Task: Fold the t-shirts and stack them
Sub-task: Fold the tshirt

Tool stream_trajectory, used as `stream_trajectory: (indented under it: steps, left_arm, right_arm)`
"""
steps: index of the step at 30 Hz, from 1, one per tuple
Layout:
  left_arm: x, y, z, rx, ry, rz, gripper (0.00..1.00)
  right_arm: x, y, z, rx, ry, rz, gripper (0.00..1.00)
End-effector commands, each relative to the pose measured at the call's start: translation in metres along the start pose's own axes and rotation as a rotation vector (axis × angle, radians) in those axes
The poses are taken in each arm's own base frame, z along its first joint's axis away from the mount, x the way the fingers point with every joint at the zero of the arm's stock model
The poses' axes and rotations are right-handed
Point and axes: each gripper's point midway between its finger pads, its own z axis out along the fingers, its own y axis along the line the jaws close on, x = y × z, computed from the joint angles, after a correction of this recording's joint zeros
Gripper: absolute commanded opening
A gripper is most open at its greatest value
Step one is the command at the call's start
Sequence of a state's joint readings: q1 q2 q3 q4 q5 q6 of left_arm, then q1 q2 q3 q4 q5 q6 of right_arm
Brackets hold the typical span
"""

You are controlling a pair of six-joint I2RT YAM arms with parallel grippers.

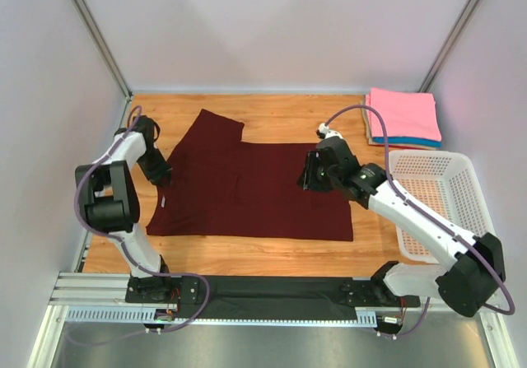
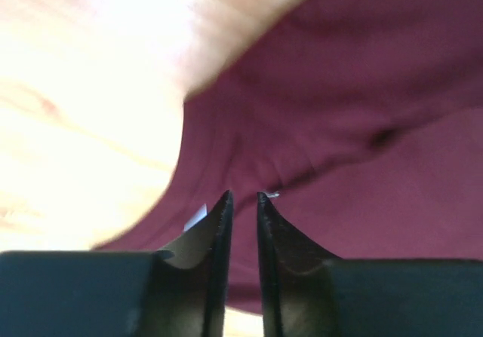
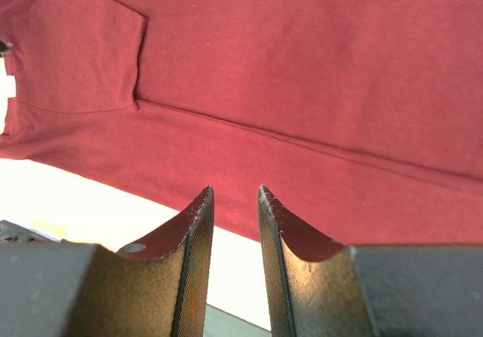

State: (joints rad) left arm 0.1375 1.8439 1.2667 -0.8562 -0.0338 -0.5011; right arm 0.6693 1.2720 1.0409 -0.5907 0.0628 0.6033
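Maroon t-shirt (image 1: 247, 188) lay spread on your tabletop (image 1: 280, 111); your left fingers (image 2: 216, 235) and right fingers (image 3: 198, 235) stood slightly apart, empty.

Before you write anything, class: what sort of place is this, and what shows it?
Most likely a robotics test cell, not a home: a wooden table closed in by plain white panels, a robot arm on each side mounted on a metal rail, and a maroon t-shirt laid out.

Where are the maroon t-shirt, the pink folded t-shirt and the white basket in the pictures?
maroon t-shirt (image 1: 255, 191): top external view, middle of the spread cloth.
pink folded t-shirt (image 1: 403, 114): top external view, centre of its upper face.
white basket (image 1: 445, 183): top external view, bare perforated floor.
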Motion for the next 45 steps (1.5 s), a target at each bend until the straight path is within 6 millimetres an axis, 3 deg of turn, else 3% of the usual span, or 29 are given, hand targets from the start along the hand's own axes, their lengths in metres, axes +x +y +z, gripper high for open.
stream_trajectory:
  steps: [1, 2, 3, 5, 6, 7, 8, 11, 14, 17, 18, 19, 20, 21, 26, 29, 34, 39, 43, 45]
  left_arm:
    - [-0.014, -0.013, -0.072, 0.124, -0.185, -0.030, 0.31]
    - [-0.015, -0.014, -0.086, 0.146, -0.226, -0.034, 0.32]
    - [-0.011, -0.022, -0.113, 0.218, -0.283, -0.018, 0.33]
    - [-0.004, -0.028, -0.137, 0.269, -0.341, 0.014, 0.36]
    - [0.007, -0.041, -0.162, 0.344, -0.398, 0.067, 0.37]
    - [0.015, -0.047, -0.172, 0.386, -0.424, 0.093, 0.39]
    - [0.028, -0.055, -0.196, 0.464, -0.470, 0.125, 0.40]
    - [0.071, -0.078, -0.231, 0.608, -0.502, 0.238, 0.42]
    - [0.114, -0.088, -0.256, 0.697, -0.518, 0.391, 0.50]
    - [0.139, -0.078, -0.269, 0.729, -0.533, 0.436, 0.59]
    - [0.147, -0.078, -0.271, 0.763, -0.520, 0.457, 0.77]
    - [0.154, -0.073, -0.267, 0.755, -0.495, 0.461, 0.85]
    - [0.155, -0.069, -0.266, 0.736, -0.490, 0.477, 0.92]
    - [0.160, -0.062, -0.260, 0.703, -0.461, 0.487, 0.98]
    - [0.150, -0.058, -0.261, 0.658, -0.501, 0.488, 0.99]
    - [0.137, -0.063, -0.273, 0.663, -0.561, 0.456, 1.00]
    - [0.110, -0.075, -0.291, 0.622, -0.619, 0.423, 0.99]
    - [0.073, -0.093, -0.284, 0.549, -0.654, 0.388, 0.99]
    - [0.028, -0.098, -0.259, 0.481, -0.657, 0.273, 0.96]
    - [0.008, -0.104, -0.252, 0.493, -0.668, 0.217, 0.94]
  right_arm:
    - [-0.003, -0.008, -0.026, 0.006, -0.036, -0.004, 0.32]
    - [0.000, -0.011, -0.032, 0.012, -0.027, -0.007, 0.32]
    - [0.002, -0.011, -0.038, 0.004, -0.026, -0.009, 0.32]
    - [0.004, -0.013, -0.053, -0.003, -0.037, 0.007, 0.32]
    - [0.005, -0.015, -0.057, -0.002, -0.043, 0.016, 0.33]
    - [0.003, -0.011, -0.069, -0.037, -0.067, 0.028, 0.34]
    - [0.001, -0.006, -0.074, -0.073, -0.083, 0.043, 0.39]
    - [0.007, 0.006, -0.092, -0.156, -0.068, 0.035, 0.57]
    - [0.004, 0.001, -0.104, -0.125, -0.069, 0.029, 0.60]
    - [-0.004, -0.005, -0.109, -0.079, -0.089, 0.030, 0.66]
    - [-0.004, -0.003, -0.110, -0.079, -0.085, 0.028, 0.70]
    - [-0.005, -0.002, -0.114, -0.083, -0.079, 0.017, 0.76]
    - [-0.005, -0.003, -0.115, -0.075, -0.070, 0.012, 1.00]
    - [-0.007, -0.006, -0.116, -0.055, -0.076, 0.015, 1.00]
    - [-0.003, -0.018, -0.123, -0.016, -0.087, -0.004, 1.00]
    - [-0.015, -0.023, -0.126, 0.026, -0.125, -0.032, 1.00]
    - [-0.033, -0.033, -0.105, 0.130, -0.115, -0.048, 1.00]
    - [-0.056, -0.054, -0.070, 0.176, -0.093, -0.021, 1.00]
    - [-0.077, -0.070, -0.051, 0.181, -0.114, 0.018, 0.99]
    - [-0.092, -0.089, -0.043, 0.225, -0.139, 0.059, 0.98]
